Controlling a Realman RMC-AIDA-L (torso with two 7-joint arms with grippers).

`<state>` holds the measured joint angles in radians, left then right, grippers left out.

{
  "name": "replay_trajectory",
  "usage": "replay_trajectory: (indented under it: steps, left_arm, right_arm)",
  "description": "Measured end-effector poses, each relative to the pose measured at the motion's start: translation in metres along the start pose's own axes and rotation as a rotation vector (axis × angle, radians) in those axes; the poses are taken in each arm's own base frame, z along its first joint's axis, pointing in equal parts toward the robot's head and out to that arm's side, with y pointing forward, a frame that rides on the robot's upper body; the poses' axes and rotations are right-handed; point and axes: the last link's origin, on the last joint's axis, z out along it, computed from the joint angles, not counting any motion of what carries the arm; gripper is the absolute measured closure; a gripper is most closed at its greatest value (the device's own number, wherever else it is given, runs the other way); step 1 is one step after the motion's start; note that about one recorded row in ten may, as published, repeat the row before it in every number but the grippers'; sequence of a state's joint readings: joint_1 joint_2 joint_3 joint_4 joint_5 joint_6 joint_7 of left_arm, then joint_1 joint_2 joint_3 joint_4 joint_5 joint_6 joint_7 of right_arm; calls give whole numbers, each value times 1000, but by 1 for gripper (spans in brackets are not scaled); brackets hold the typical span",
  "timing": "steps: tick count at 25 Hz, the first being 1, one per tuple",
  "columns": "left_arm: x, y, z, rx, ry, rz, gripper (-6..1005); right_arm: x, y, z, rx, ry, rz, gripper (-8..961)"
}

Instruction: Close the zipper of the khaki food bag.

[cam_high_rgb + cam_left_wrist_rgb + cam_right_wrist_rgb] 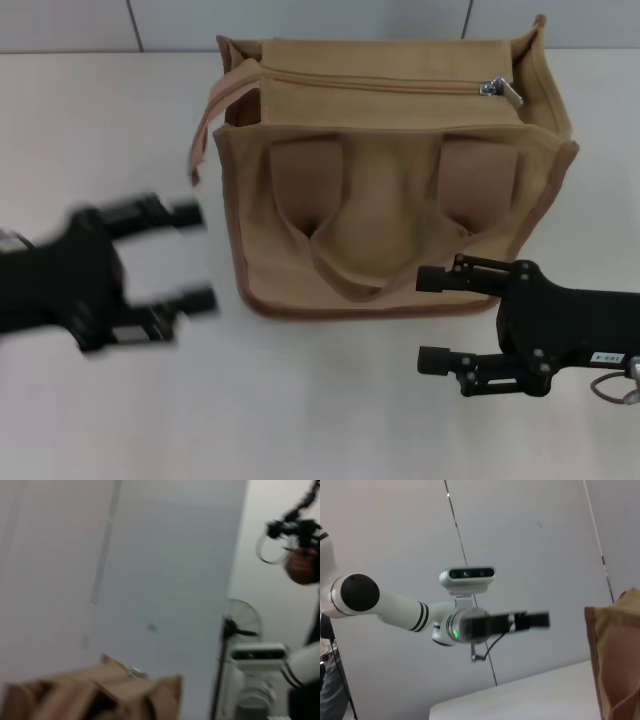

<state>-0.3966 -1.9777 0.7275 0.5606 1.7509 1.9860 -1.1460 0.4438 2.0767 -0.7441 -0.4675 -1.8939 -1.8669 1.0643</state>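
The khaki food bag [385, 180] stands on the white counter [300, 400], between the two grippers and slightly beyond them. Its zipper [380, 84] runs along the top panel, and the silver pull tab [500, 90] sits at the end of the track on the right gripper's side, so the track looks drawn shut along its visible length. One loop handle [385, 250] hangs down the front face toward the robot; the zipper's loose end arcs off the top corner nearest the left gripper.

The left gripper [185, 258] hovers just beside the bag's left wall, fingers spread apart and pointing at the bag, holding nothing and not touching the fabric. The right gripper [435, 318] sits low in front of the bag's near right corner, released as well, its upper finger [450, 276] lying across the bag's bottom edge in the head view, its lower finger [445, 358] over bare counter.

The left wrist view catches the bag's top corner [107, 690] with a glint of the pull tab [134, 672]. The right wrist view shows the bag's side [615, 660] and the left arm [405, 611] across the counter.
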Motion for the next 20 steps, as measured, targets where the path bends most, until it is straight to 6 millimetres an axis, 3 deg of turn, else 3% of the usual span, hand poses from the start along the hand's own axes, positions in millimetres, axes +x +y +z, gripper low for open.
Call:
replay_trajectory:
  steps: [1, 4, 6, 20]
  left_arm:
    - [-18, 10, 13, -37, -42, -3, 265]
    - [-33, 16, 21, -44, -78, -7, 186]
    - [-49, 22, 29, -43, -95, -16, 187]
    - [-54, 25, 35, -62, -96, -29, 189]
  right_arm:
    - [3, 0, 1, -1, 15, -2, 136]
    - [6, 0, 2, 2, 25, -16, 136]
    - [11, 1, 4, 7, 34, -42, 136]
    - [20, 0, 11, -1, 83, -49, 137]
